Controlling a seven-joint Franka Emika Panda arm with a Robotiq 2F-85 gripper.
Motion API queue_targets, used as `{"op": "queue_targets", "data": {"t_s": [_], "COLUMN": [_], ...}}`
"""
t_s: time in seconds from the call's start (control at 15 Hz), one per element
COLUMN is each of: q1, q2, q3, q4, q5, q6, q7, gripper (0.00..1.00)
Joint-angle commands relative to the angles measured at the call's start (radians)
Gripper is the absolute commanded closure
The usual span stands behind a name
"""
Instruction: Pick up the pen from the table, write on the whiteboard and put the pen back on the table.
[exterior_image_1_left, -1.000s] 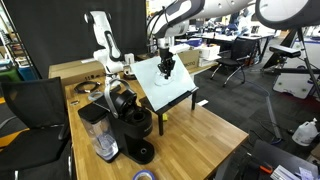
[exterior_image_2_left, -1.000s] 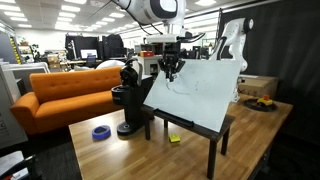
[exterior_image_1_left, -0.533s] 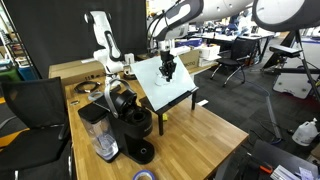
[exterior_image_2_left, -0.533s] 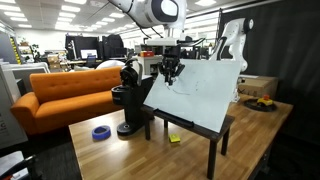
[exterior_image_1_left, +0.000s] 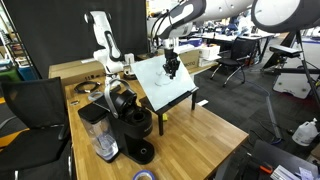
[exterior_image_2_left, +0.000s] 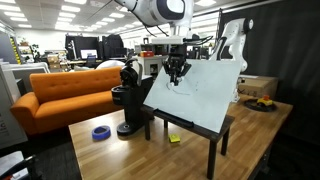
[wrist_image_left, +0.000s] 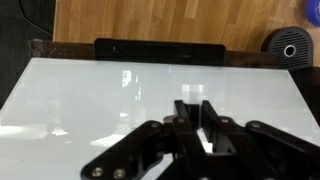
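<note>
The whiteboard (exterior_image_1_left: 158, 86) (exterior_image_2_left: 196, 97) stands tilted on a black stand on the wooden table (exterior_image_1_left: 203, 131) (exterior_image_2_left: 112, 153). My gripper (exterior_image_1_left: 172, 70) (exterior_image_2_left: 177, 76) hangs over the board's upper part, pointing down at it. In the wrist view the gripper (wrist_image_left: 196, 110) is shut on the pen (wrist_image_left: 192, 94). The pen's whitish end sticks out between the black fingers, right at the white surface (wrist_image_left: 90, 100). Whether the tip touches the board I cannot tell. A faint line shows on the board in an exterior view.
A black coffee machine (exterior_image_1_left: 131, 124) (exterior_image_2_left: 128, 96) stands next to the board. A blue tape roll (exterior_image_2_left: 101, 132) and a small yellow item (exterior_image_2_left: 174, 139) lie on the table. Behind are a white robot arm (exterior_image_1_left: 106, 42), a cardboard box (exterior_image_1_left: 74, 70) and an orange sofa (exterior_image_2_left: 58, 95).
The gripper with the pen has slid a short way sideways along the upper part of the board. Nothing else has moved.
</note>
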Motion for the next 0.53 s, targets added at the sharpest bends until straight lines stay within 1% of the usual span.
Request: {"op": "queue_targets", "data": {"t_s": [0.0, 0.47], "q1": [-0.003, 0.024], "q2": [0.012, -0.001], "q3": [0.009, 0.023], "q4": [0.040, 0.025], "q5": [-0.011, -0.020], "q6": [-0.024, -0.014], "q7": [0.012, 0.011], "gripper": [0.95, 0.95]}}
